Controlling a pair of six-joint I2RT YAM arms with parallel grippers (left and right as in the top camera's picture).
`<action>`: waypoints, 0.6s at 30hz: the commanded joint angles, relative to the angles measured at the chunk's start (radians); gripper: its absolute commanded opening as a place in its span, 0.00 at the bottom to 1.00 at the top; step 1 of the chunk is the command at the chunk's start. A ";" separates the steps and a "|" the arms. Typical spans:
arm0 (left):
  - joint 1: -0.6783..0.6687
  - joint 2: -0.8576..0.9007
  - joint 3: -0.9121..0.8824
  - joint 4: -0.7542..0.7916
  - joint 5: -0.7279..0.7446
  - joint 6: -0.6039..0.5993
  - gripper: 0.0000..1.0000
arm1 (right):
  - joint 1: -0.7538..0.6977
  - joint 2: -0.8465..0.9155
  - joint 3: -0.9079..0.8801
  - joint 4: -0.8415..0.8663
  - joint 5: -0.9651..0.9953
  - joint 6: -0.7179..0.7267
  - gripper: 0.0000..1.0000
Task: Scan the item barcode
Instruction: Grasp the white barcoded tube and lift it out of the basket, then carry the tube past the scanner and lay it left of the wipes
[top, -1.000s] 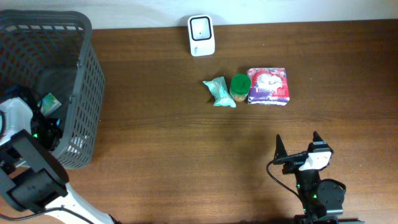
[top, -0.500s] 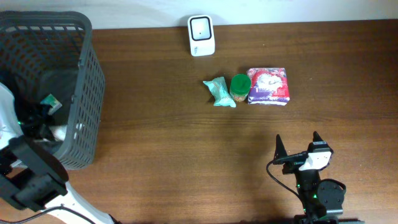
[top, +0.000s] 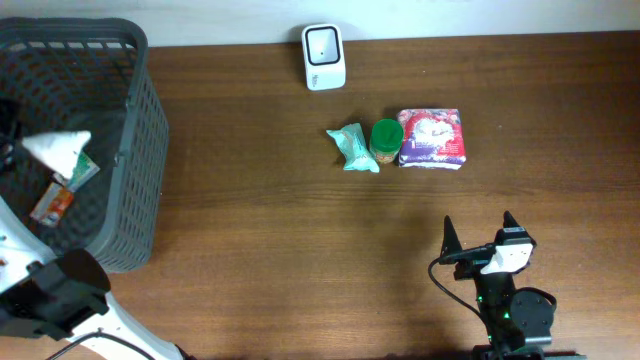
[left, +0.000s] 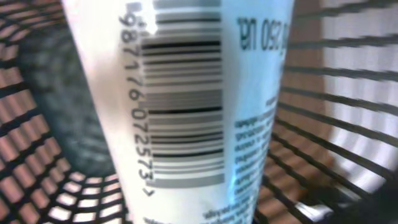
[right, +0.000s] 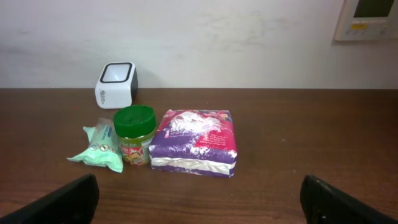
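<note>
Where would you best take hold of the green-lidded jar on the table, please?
By its green lid, from above. The jar stands upright with the teal packet and the purple pack close against it on either side, so only its near and far sides look free; close across those, likely with the open right gripper.

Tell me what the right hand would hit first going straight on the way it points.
Probably the wall, passing above the purple and white soft plastic pack, centred ahead of the open right hand in its wrist view, though depth is unclear.
</note>
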 joint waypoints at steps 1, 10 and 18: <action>-0.015 -0.069 0.113 0.003 0.146 0.047 0.00 | 0.007 -0.006 -0.008 -0.003 0.008 0.003 0.99; -0.201 -0.175 0.124 0.012 0.146 0.204 0.00 | 0.007 -0.006 -0.008 -0.003 0.008 0.003 0.99; -0.493 -0.150 0.122 0.033 0.132 0.437 0.00 | 0.007 -0.006 -0.008 -0.003 0.008 0.003 0.99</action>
